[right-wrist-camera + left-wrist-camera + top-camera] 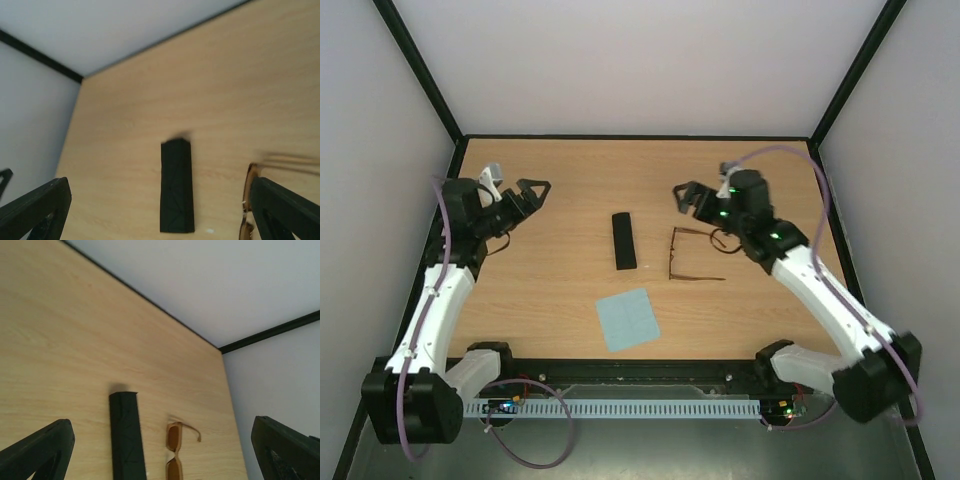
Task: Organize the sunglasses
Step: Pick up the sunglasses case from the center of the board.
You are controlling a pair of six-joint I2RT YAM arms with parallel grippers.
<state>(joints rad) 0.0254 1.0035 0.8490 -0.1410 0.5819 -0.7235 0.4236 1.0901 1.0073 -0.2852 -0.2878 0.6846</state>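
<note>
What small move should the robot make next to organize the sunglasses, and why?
Probably lower the right gripper toward the sunglasses: it hangs open and empty close to them, they lie unfolded, apart from the case, and the left gripper is farther off.

One light wooden worktop carries three loose things, one of each kind. There is one pair of thin, brown-framed sunglasses. One black oblong case lies at nine o'clock from them. One light blue square cloth lies at six o'clock from the case. Black two-finger claws number two: the left claw and the right claw.
</note>
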